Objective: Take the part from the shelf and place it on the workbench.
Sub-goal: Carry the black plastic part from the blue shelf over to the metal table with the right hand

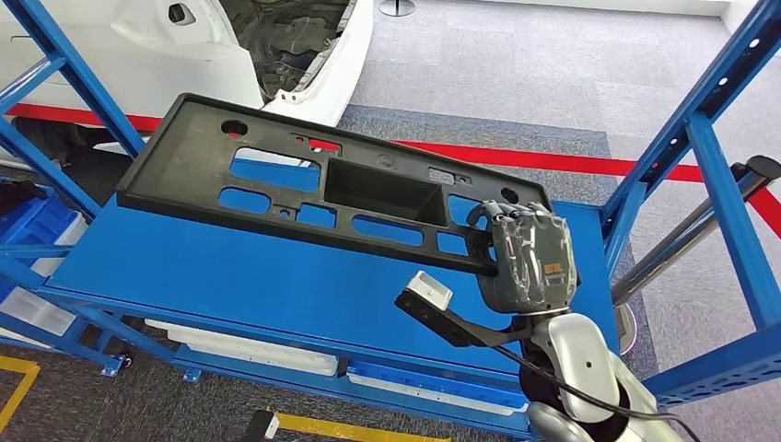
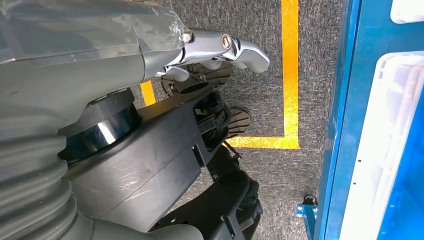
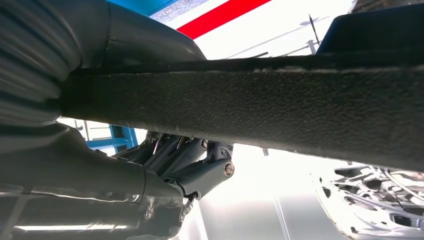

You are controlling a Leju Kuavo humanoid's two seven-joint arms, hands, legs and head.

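The part (image 1: 198, 152) is a long black plastic panel with several cut-outs and a deep middle pocket. It hangs tilted above the blue shelf board (image 1: 230, 276), its left end higher and farther back. My right hand (image 1: 527, 258) grips the panel's right end, fingers wrapped over its near edge. In the right wrist view the panel's rough edge (image 3: 260, 105) runs across, with the right hand's fingers (image 3: 195, 167) curled under it. My left hand (image 2: 100, 55) hangs beside the shelf above the carpet and holds nothing; its silver fingers (image 2: 225, 47) reach out loosely.
Blue shelf uprights (image 1: 728, 203) stand on the right and slanted braces (image 1: 55, 64) on the left. A white car body (image 1: 184, 46) stands behind the shelf. White trays (image 1: 249, 345) lie on the lower level, blue bins (image 1: 28, 221) at left. Yellow floor tape (image 2: 290, 75) marks the carpet.
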